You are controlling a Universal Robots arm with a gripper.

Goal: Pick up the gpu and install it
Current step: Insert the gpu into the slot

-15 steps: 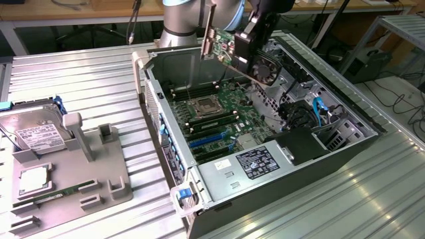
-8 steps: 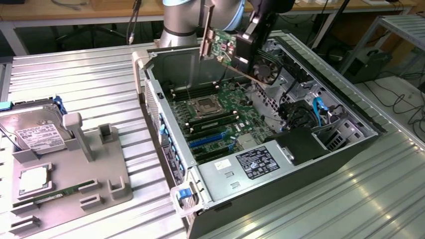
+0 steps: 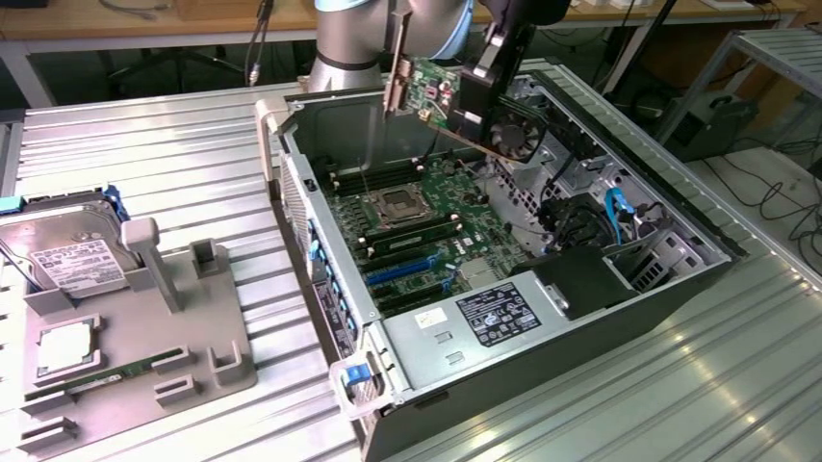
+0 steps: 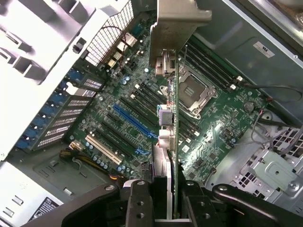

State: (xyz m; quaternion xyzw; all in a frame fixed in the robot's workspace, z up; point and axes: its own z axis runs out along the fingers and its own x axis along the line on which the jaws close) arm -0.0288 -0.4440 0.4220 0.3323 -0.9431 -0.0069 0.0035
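Overhead, the gripper (image 4: 166, 191) is clamped on the gpu (image 3: 434, 89), one black finger on each face of the card. It holds the card in the air above the open computer case (image 3: 293, 192). In the exterior view the gpu hangs tilted over the far end of the case, green board facing the camera. Its long silver metal bracket (image 3: 395, 58) stands nearly upright at the end toward the exterior view's left. The card is clear of the motherboard (image 3: 449, 231) and is not seated in any slot.

In the wrist view the gpu runs edge-on away from the gripper, thin and dark, with the bracket at its far end. Beneath it lie the motherboard's rows of slots, among them a long blue slot (image 4: 132, 120) to one side of the card's line. The processor socket (image 4: 196, 92) lies to the other side.

The case lies on its side on the ribbed metal worktop (image 3: 154, 144), its power supply (image 3: 482, 313) with a dark label at the near end. On the exterior view's left a grey tray (image 3: 192, 327) sits on the worktop well apart from the case. It carries a hard drive (image 3: 64, 255) with a white label and a narrow green memory stick (image 3: 110, 377).
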